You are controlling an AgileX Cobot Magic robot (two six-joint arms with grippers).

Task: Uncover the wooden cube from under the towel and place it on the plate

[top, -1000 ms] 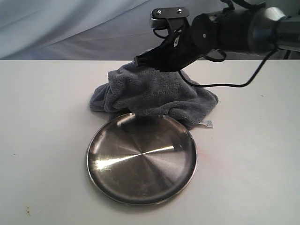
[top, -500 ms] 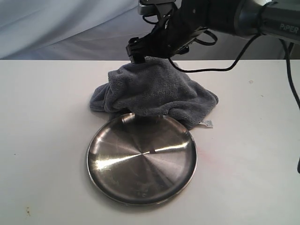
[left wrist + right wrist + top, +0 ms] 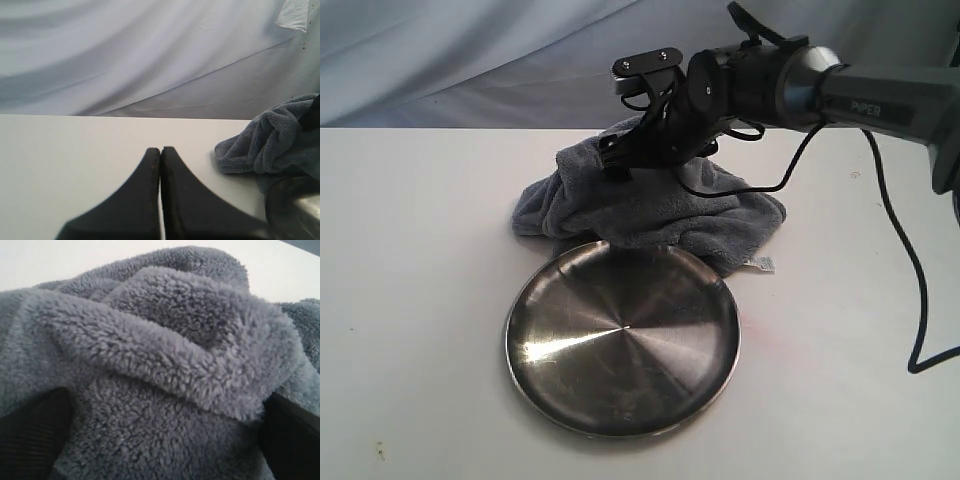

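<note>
My right claw (image 3: 618, 160) is at the top of the heaped towel (image 3: 650, 205), tips down in the pile. Its two fingers (image 3: 30, 440) stand wide apart, one on each side of a thick fold of grey cloth. The fold fills the gap between them, yet they are not closed on it; nothing is gripped. The wooden cube shows in no view. If it is under the cloth, I cannot tell on which side of this claw.

The towel is bunched into a mound on the table (image 3: 420, 250), directly beneath and around the claw tips. Its small white label (image 3: 760, 264) lies at the hem, well apart from the claw. The plate (image 3: 620, 340) rests flat on the table below the claw, past the towel's lower edge, its rim just beside the cloth; it carries nothing.

My left claw (image 3: 160, 165) is off to the side, apart from the towel, fingers pressed together with nothing between them.
</note>
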